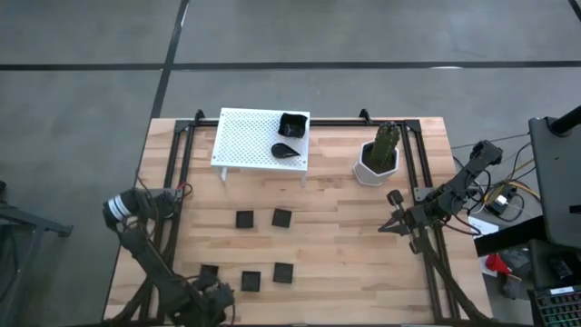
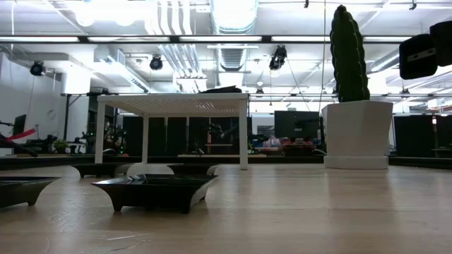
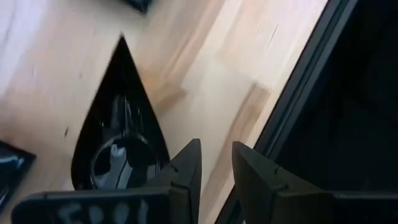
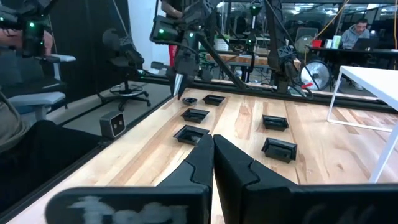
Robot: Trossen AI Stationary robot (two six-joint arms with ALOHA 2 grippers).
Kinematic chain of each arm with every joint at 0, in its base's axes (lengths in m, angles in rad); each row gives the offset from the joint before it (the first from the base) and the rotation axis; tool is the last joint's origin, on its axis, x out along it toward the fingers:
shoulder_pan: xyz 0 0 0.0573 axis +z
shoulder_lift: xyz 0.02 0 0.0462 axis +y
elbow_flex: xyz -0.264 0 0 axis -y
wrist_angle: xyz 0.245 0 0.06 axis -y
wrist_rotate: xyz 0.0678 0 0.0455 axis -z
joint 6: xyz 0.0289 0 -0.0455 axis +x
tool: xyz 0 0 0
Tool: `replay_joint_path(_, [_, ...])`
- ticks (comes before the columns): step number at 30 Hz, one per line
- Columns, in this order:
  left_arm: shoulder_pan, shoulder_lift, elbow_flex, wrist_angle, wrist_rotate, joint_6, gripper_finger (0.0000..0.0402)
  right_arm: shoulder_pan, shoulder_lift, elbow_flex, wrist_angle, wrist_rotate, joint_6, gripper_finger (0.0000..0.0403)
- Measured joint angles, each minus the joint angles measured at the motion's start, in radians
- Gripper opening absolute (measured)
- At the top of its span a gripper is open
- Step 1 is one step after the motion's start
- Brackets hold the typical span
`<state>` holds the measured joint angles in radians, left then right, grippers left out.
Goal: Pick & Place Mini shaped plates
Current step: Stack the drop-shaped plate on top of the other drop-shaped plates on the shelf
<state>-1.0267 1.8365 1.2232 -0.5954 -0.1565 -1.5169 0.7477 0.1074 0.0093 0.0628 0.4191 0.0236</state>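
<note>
Left claw (image 1: 213, 295) hangs at the near left corner of the table (image 1: 345, 263) in the high view, right beside the nearest of the small black plates there. Five square plates (image 1: 281, 218) lie scattered on the near half of the wood, and two more plates, a square one (image 1: 291, 123) and a leaf one (image 1: 285, 151), rest on the white rack (image 1: 245, 138) at the far edge. The cactus pot (image 1: 376, 163) stands just right of the rack. Right claw (image 1: 388, 227) waits near the right edge, pressed together and empty.

From the low view, a square plate (image 2: 154, 189) sits flat on the wood in front, with the rack (image 2: 173, 104) and the pot (image 2: 357, 134) behind it.

Through the left wrist view, the fingers (image 3: 186, 171) stand slightly apart, holding nothing, poised over bare wood just right of the round end of a teardrop plate (image 3: 118, 137). That plate lies just beside the table's dark edge rail (image 3: 298, 81). The risk, as I judge it: neither finger is over the rim, so a closing pinch could miss or slip on the glossy edge and skid the plate toward the rail.

In the right wrist view, that arm's fingers (image 4: 205, 158) meet, well apart from the plates (image 4: 278, 148).
</note>
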Motion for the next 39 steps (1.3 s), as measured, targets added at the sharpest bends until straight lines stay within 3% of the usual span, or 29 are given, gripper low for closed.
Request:
replay_joint_path(20, [0.002,-0.013,0.016,-0.131,0.0,-0.006,0.0083,0.0,0.0,0.0,0.0,0.0,0.002,0.0008])
replay_joint_path(39, [0.004,0.018,0.013,-0.119,-0.013,-0.003,0.0083,0.0,0.0,0.0,0.0,0.0,0.001,0.0008])
